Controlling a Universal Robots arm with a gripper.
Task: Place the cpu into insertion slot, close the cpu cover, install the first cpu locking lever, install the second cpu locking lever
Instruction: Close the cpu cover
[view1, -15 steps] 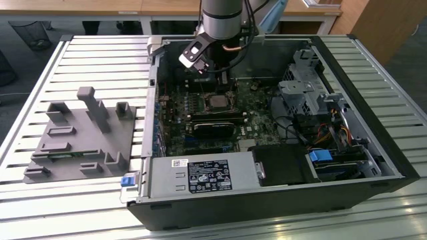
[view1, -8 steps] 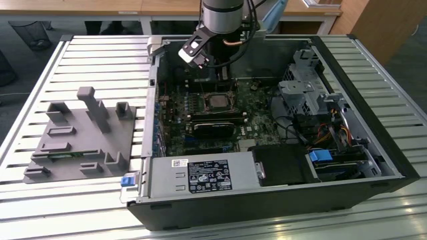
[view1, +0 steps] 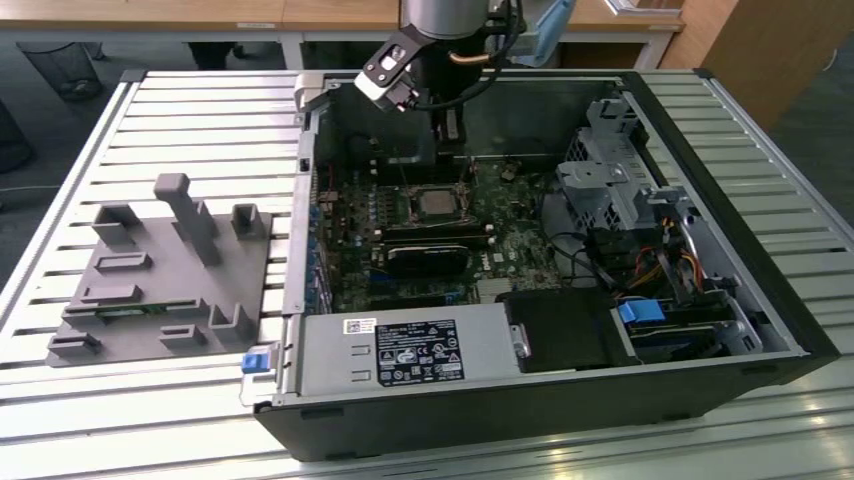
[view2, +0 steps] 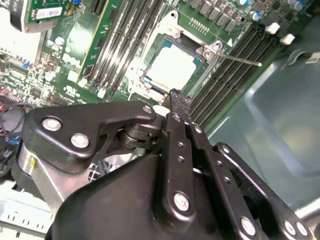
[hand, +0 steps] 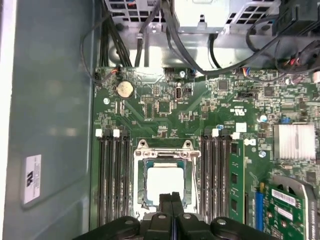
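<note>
The count stood at one open computer case (view1: 467, 420), one grey fixture (view1: 160, 290), one green motherboard (hand: 150, 107), one cpu (hand: 164, 181), one cpu cover (hand: 165, 154), two locking levers (view2: 242, 60), two banks of memory slots (hand: 114, 175), one coin battery (hand: 124, 89), one finned heatsink (hand: 296, 141), one power supply (view1: 400, 352) and one gripper (hand: 171, 196).

- Looks like a robotics lab or test workshop.
- A slatted aluminium surface (view1: 200, 110) carries an opened computer case (view1: 534, 425) and a grey moulded parts fixture (view1: 160, 270).
- A robot arm (view1: 447, 15) reaches over the case.
- Wooden desks (view1: 200, 12) and a mesh bin (view1: 60, 60) stand behind.
</note>
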